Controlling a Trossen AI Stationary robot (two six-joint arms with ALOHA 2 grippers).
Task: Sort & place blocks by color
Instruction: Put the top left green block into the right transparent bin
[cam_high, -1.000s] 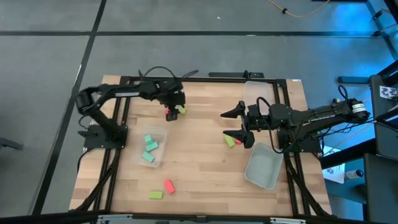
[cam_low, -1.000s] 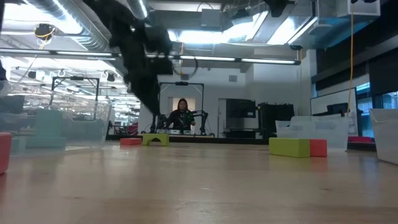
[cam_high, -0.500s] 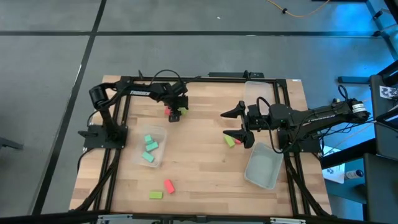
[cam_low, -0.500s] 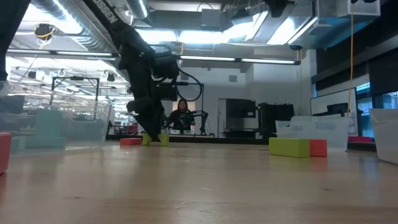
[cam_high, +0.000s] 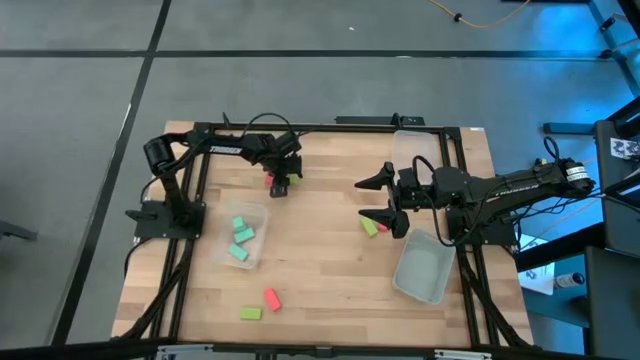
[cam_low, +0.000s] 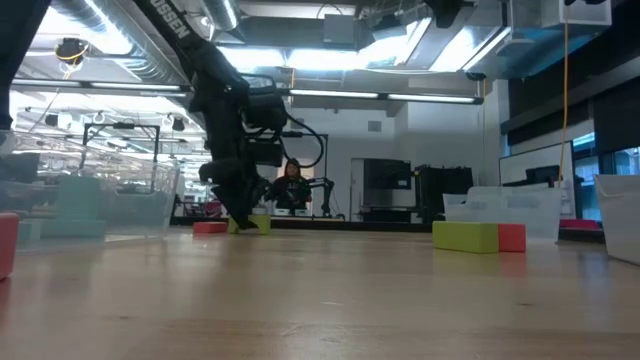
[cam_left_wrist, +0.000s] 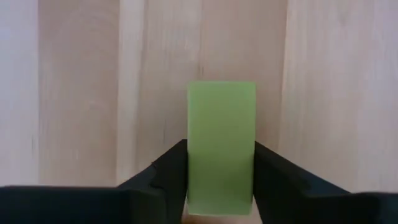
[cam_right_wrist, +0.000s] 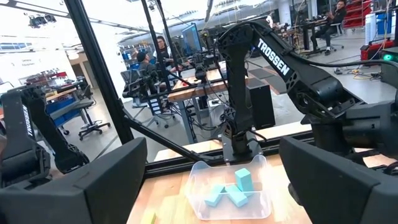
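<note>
Closing on a lime block (cam_left_wrist: 221, 146) on the bench (cam_high: 330, 250), the left gripper (cam_high: 283, 184) has its jaws touching both its sides; lifting comes next. The right gripper (cam_high: 378, 203) waits, jaws wide and empty.

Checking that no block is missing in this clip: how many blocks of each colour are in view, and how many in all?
Teal-green blocks: 3, all in the left clear tub
Lime blocks: 3, one between the jaws of the left gripper
Red-pink blocks: 3
Total: 9
</note>
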